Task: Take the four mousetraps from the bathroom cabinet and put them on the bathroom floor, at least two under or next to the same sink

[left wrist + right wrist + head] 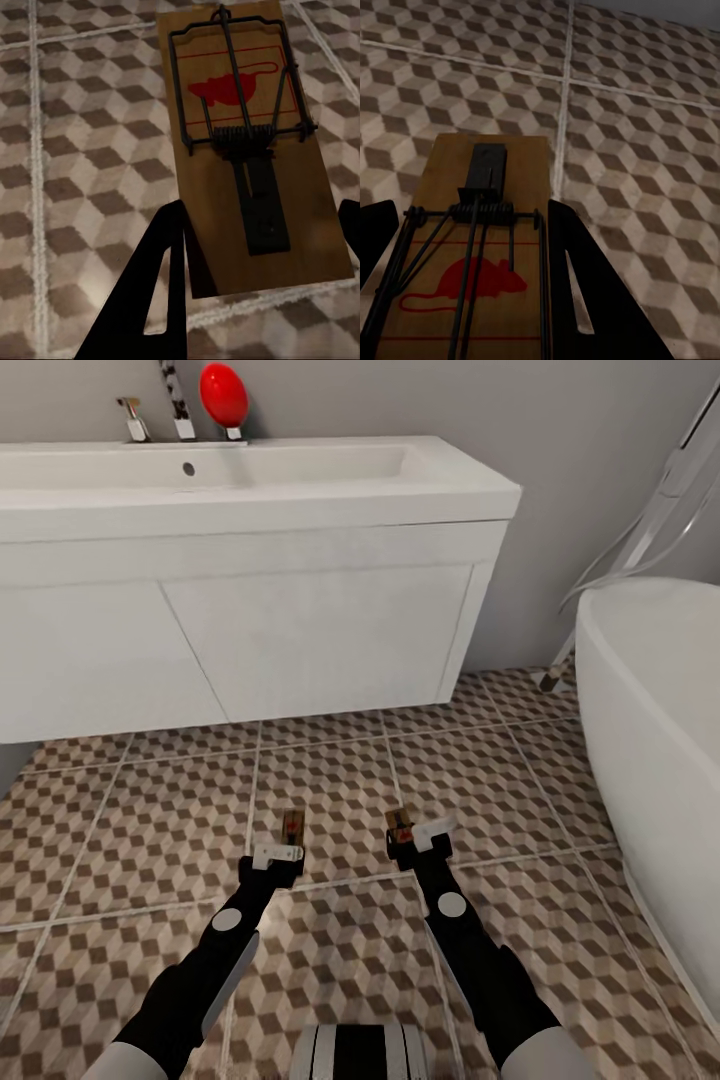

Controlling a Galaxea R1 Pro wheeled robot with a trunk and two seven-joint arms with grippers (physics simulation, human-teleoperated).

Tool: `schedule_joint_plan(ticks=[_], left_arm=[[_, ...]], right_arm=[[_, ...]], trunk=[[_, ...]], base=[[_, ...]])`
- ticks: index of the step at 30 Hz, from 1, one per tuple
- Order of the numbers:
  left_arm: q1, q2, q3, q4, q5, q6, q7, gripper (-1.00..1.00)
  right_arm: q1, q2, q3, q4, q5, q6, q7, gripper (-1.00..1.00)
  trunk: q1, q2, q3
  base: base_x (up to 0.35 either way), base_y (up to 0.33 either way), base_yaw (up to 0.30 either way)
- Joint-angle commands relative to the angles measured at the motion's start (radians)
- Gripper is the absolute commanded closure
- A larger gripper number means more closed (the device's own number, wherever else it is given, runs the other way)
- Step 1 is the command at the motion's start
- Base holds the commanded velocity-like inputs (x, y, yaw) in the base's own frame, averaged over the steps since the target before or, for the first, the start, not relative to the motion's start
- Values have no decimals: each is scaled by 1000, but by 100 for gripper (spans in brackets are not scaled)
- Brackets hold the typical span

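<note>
1. Cube-patterned brown, beige and white floor tiles [150, 810] fill the lower half of the head view, with a long white sink vanity [250, 560] across the upper left and a white bathtub [650, 700] at the right edge.
2. Two small flat brown wooden mousetraps sit low in the centre of the frame, one in each claw, well short of the vanity's base.
3. Left gripper [278, 857] has its dark fingers [154, 292] closed on the sides of the left mousetrap [292, 826]; the board's long axis runs straight out from the claw toward the vanity (red mouse print at the far end, in the left wrist view).
4. Right gripper [420, 842] likewise clamps the right mousetrap [398, 824], whose long axis also runs along the fingers [585, 300], tilted slightly toward the upper left of the head view; here the red print lies nearest the claw.
5. Both boards appear to be well above the tiles.
6. Judging by this, the next move is carrying both traps toward the vanity; the vanity lies ahead, upward in frame, both arms about equally near.
</note>
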Motion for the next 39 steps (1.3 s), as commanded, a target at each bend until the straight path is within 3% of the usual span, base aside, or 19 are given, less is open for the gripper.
schedule_joint_plan(ticks=[1,39], left_arm=[[-1,2,-5,-2,9,5,10,100],[-1,1,-6,12,9,5,9,100]], right_arm=[[0,0,2,-1,10,8,-6,100],[0,0,3,-1,10,8,-6,100]], trunk=[[0,-1,-6],[17,-9,-213]], base=[[0,0,0],[0,0,0]])
